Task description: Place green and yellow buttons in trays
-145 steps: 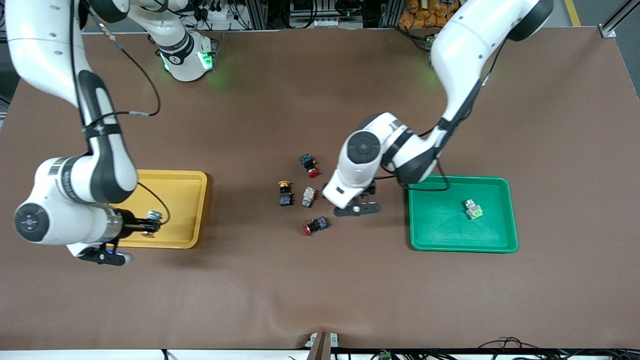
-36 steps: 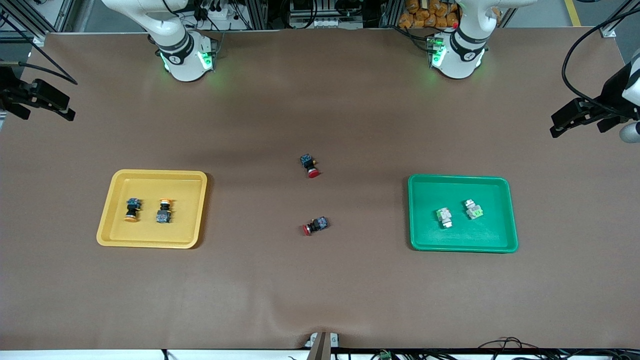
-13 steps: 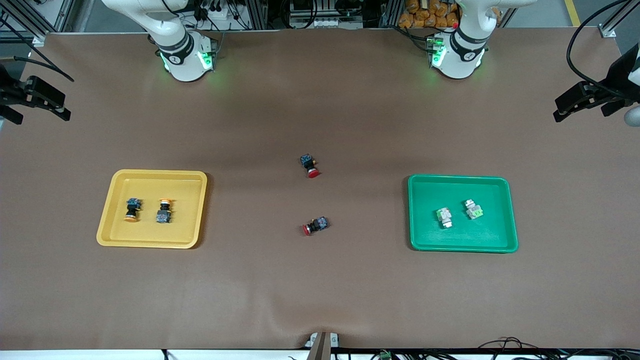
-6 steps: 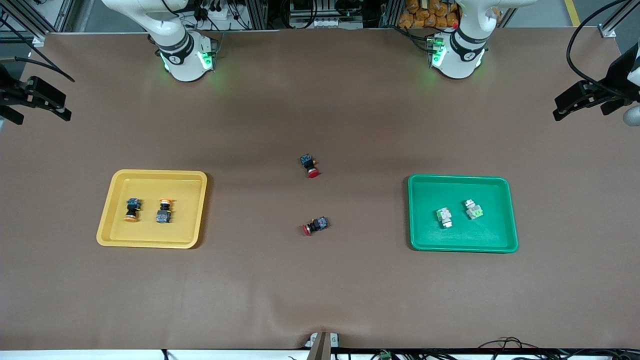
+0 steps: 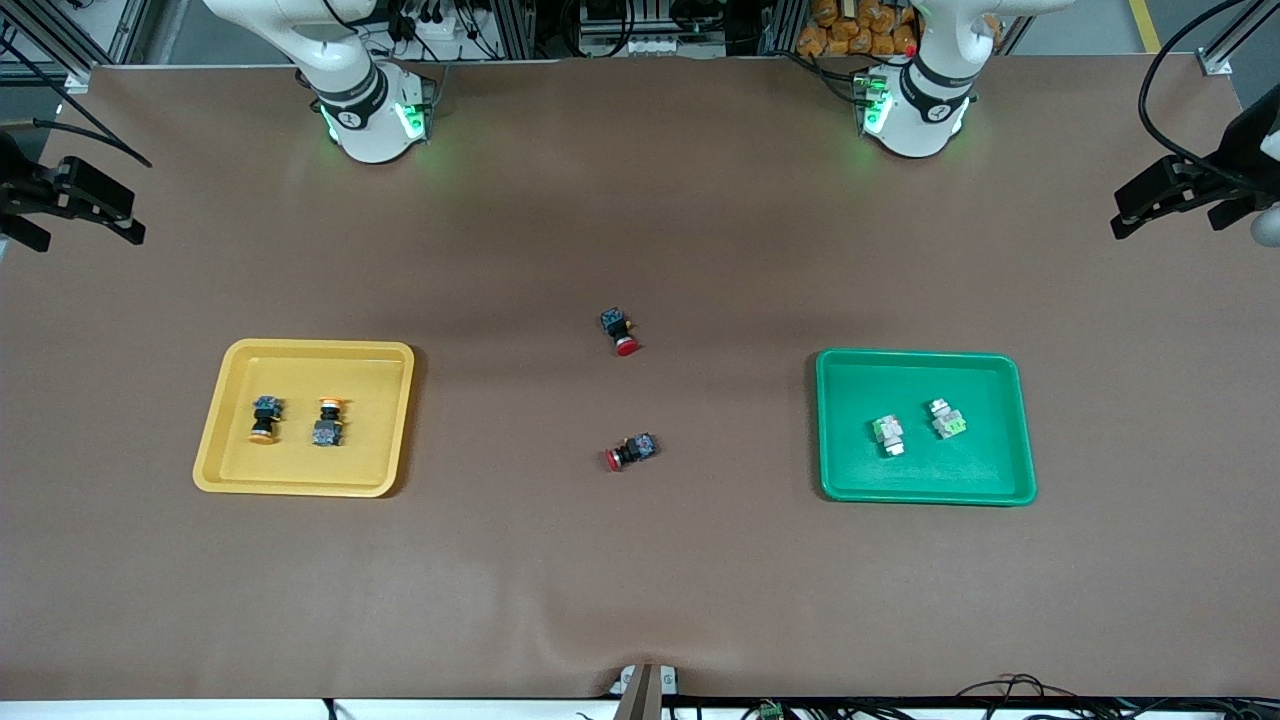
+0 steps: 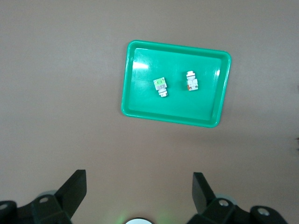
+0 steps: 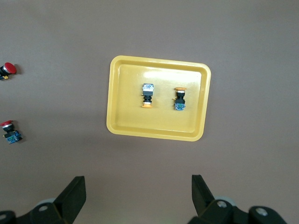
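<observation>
Your front camera sits high across the table (image 5: 640, 580), facing both robot bases and looking steeply down on the whole brown surface. Your left wrist camera looks straight down from well above the green tray (image 6: 135, 100), its fingers (image 6: 74, 189) framing the picture's edge. Your right wrist camera does the same above the yellow tray (image 7: 159, 133). Each tray also appears in the front view, and the right wrist view shares the two red-capped switches (image 7: 8, 69).
</observation>
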Controlling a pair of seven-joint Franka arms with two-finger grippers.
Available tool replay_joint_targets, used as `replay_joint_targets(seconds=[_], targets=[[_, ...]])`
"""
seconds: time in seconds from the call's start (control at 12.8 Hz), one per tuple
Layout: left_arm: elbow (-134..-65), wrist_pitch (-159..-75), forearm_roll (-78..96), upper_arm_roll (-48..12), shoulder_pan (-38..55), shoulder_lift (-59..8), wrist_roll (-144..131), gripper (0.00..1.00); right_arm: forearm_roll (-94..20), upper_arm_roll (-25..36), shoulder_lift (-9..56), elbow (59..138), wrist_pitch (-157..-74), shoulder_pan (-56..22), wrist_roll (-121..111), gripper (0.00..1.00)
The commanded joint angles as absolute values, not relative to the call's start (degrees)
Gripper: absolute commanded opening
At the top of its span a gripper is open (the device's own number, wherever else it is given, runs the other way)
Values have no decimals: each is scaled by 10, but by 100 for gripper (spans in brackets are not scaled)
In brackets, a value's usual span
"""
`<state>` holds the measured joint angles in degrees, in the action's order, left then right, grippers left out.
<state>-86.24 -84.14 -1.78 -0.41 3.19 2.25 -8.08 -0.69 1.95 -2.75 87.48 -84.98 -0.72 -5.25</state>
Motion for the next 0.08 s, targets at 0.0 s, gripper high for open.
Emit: replay_joint_targets(seconds=[0.0], targets=[[-861,-832,-18,-4,32,33,-70,100,-1,18,-25,867,-844,-6,-56,100]])
